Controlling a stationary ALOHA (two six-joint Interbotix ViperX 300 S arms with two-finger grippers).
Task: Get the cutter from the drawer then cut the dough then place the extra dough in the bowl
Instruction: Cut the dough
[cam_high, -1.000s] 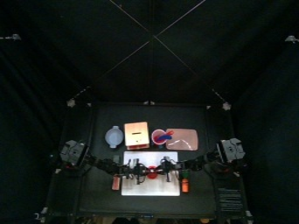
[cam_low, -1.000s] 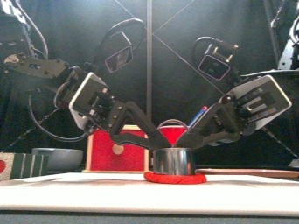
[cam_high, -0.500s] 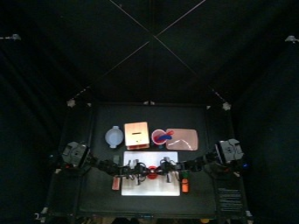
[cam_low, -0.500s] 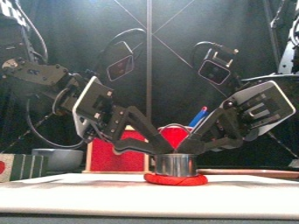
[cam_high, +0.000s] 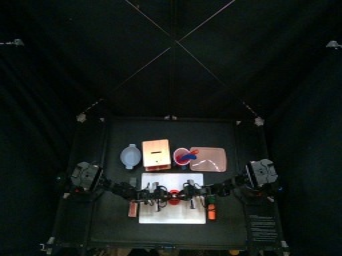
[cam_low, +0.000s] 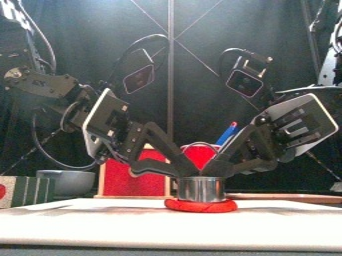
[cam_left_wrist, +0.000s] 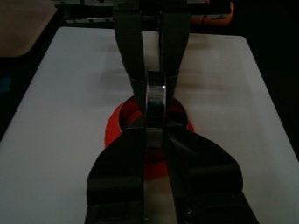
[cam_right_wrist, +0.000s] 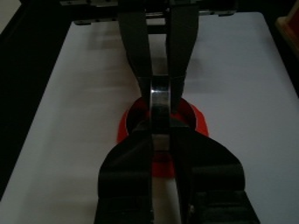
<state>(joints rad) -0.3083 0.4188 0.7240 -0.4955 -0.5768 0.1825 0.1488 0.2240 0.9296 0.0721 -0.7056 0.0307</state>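
A round metal cutter (cam_low: 201, 187) stands on the red dough disc (cam_low: 201, 204), in the middle of the white cutting board (cam_low: 80, 208). My left gripper (cam_low: 178, 181) is shut on the cutter's left wall. From the other side, my right gripper (cam_low: 225, 180) is shut on its right wall. Both arms slope down steeply to it. In the left wrist view the left gripper (cam_left_wrist: 156, 118) pinches the cutter (cam_left_wrist: 158, 90) over the dough (cam_left_wrist: 117, 131). The right wrist view shows the right gripper (cam_right_wrist: 160, 118) on the cutter (cam_right_wrist: 160, 90), with dough (cam_right_wrist: 200, 118) around it.
Behind the board (cam_high: 174, 212) stand the blue-grey bowl (cam_high: 130, 155) at the left, the wooden box (cam_high: 156, 152) with its red drawer front (cam_low: 134, 170), and the pink tray (cam_high: 211, 158) with the red cup (cam_high: 185, 156) and toy knives.
Both arms have come lower and the cutter has sunk into the dough. In the last half second nothing has visibly moved.
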